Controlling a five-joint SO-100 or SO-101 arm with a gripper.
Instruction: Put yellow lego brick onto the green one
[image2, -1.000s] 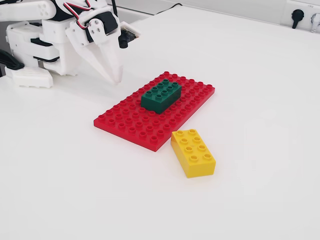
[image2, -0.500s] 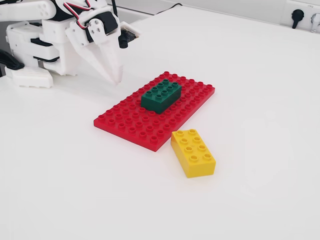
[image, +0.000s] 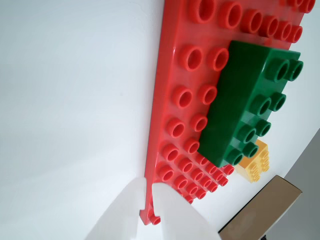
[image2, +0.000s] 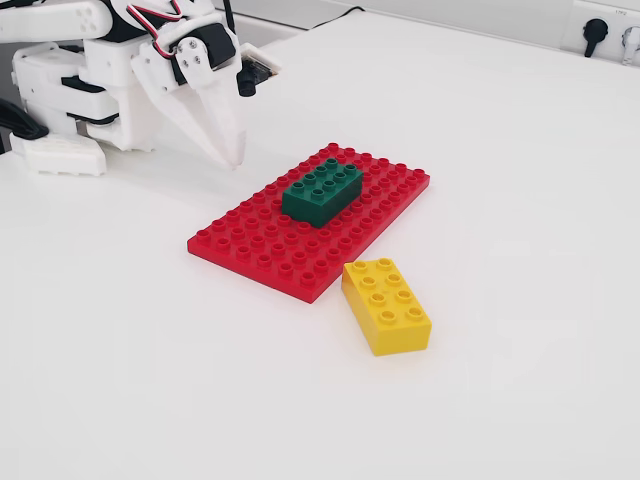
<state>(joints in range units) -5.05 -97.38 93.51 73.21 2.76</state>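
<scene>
The yellow lego brick (image2: 387, 305) lies flat on the white table, just off the near right corner of a red studded baseplate (image2: 250, 245). In the wrist view most of the yellow brick (image: 255, 162) shows, beyond the green one (image: 247, 105). The green brick (image2: 322, 190) sits pressed on the baseplate (image: 175, 75) toward its far end. My white gripper (image2: 235, 160) hangs tip-down to the left of the baseplate's far corner, above the table, shut and holding nothing. Seen from the wrist, the gripper (image: 146, 186) shows its tips almost together at the baseplate's edge.
The arm's white base (image2: 60, 90) stands at the table's far left. Wall sockets (image2: 600, 30) and a black cable (image2: 330, 15) lie along the back edge. A brown box-like object (image: 260, 210) shows at the wrist view's lower right.
</scene>
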